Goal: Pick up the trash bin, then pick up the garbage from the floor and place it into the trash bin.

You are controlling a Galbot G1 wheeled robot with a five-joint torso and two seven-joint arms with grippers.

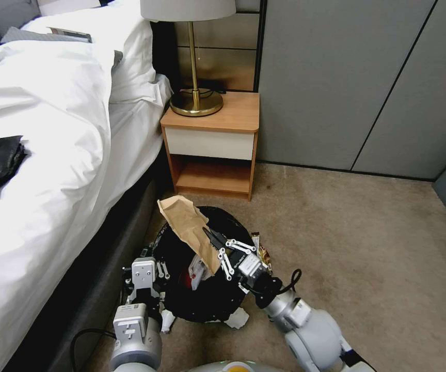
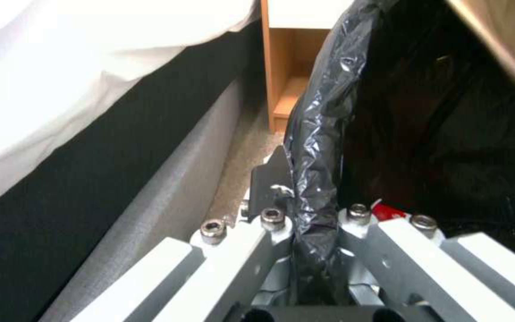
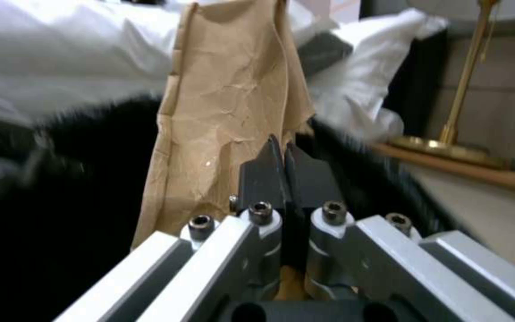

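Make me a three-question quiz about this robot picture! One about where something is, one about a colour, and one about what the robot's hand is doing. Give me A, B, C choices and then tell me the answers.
1. Where does the lamp stand?
A. on the bed
B. on the wooden nightstand
C. on the carpet

2. What colour is the liner bag of the trash bin?
A. black
B. blue
C. pink

3. What is the right gripper doing?
A. hanging open over the carpet
B. pinching the brown paper piece above the bin
C. touching the lamp

Answers:
1 B: the lamp's gold base sits on the nightstand top.
2 A: the crinkly bag over the rim is black, and the left gripper grips it there.
3 B: its fingers are closed on the brown paper, which hangs over the bin's opening.
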